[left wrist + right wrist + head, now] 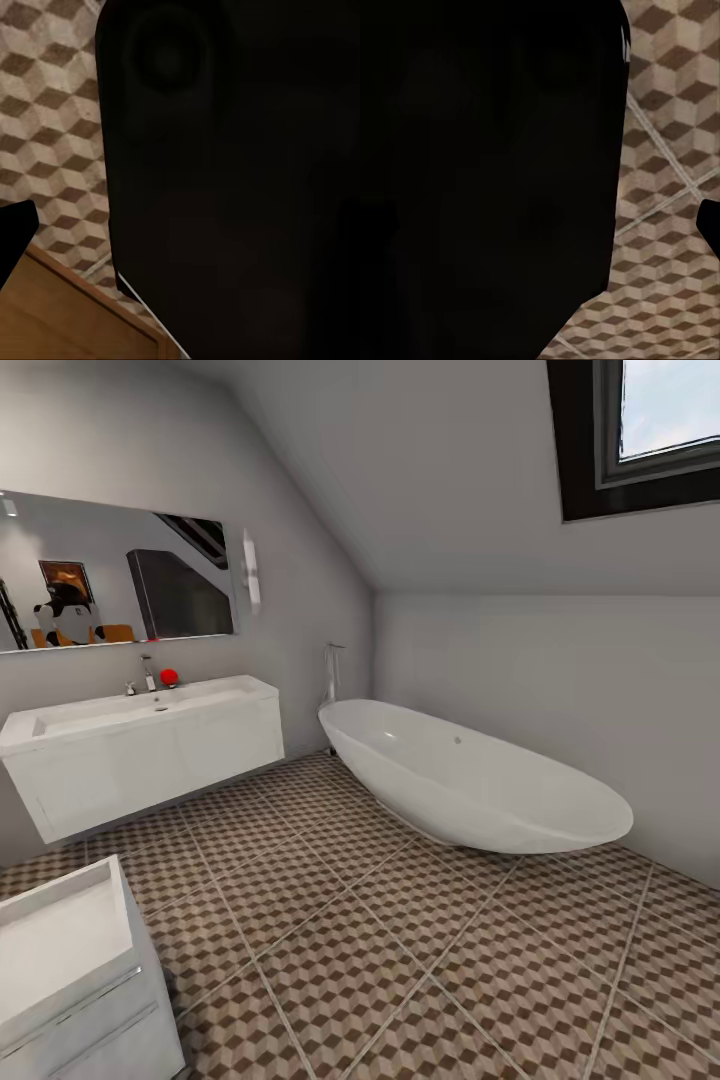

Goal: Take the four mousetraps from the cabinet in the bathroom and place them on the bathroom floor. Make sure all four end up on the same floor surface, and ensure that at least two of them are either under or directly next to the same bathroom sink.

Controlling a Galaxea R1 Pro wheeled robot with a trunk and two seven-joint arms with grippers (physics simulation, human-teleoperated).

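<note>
The mousetraps are out of view. The bathroom floor (420,920), tiled in a brown, beige and white cube pattern, spreads across the room. The same floor (52,135) lies below the left wrist, beside a corner of orange-brown wood (60,315) that looks like the cabinet. A large dark part of my own body blocks most of both wrist views. One dark fingertip (11,232) of my left gripper pokes in at that view's edge, and one fingertip (711,225) of my right gripper shows over the floor (667,247). How the jaws stand cannot be told.
A white wall-hung sink unit (140,750) with a tap (148,675) and a red object (169,677) stands at the left wall under a mirror (110,570). A white bathtub (470,780) lies at the back right. Another white unit (70,960) sits close at the lower left.
</note>
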